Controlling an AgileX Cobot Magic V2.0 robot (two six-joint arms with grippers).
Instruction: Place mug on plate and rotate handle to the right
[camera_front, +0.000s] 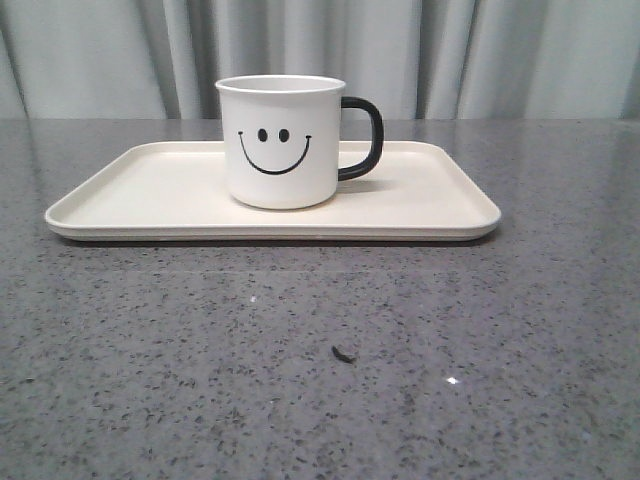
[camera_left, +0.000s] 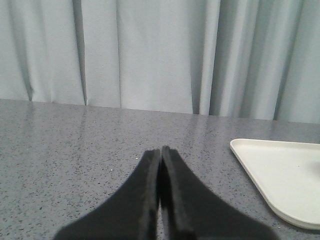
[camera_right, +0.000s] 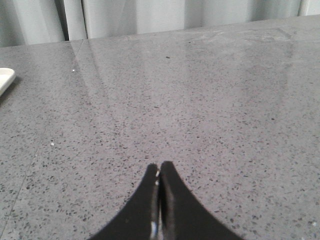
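The white mug (camera_front: 281, 142) with a black smiley face stands upright on the cream plate (camera_front: 140, 195) in the front view, face toward the camera. Its black handle (camera_front: 364, 137) points to the right. Neither gripper shows in the front view. My left gripper (camera_left: 160, 150) is shut and empty over the grey table, with a corner of the plate (camera_left: 280, 175) off to one side. My right gripper (camera_right: 159, 166) is shut and empty over bare table, with a sliver of the plate (camera_right: 5, 77) at the frame's edge.
The grey speckled table (camera_front: 320, 370) stretches in front of the plate, with a small dark speck (camera_front: 343, 354) on it. Pale curtains (camera_front: 100, 55) hang behind the table's far edge.
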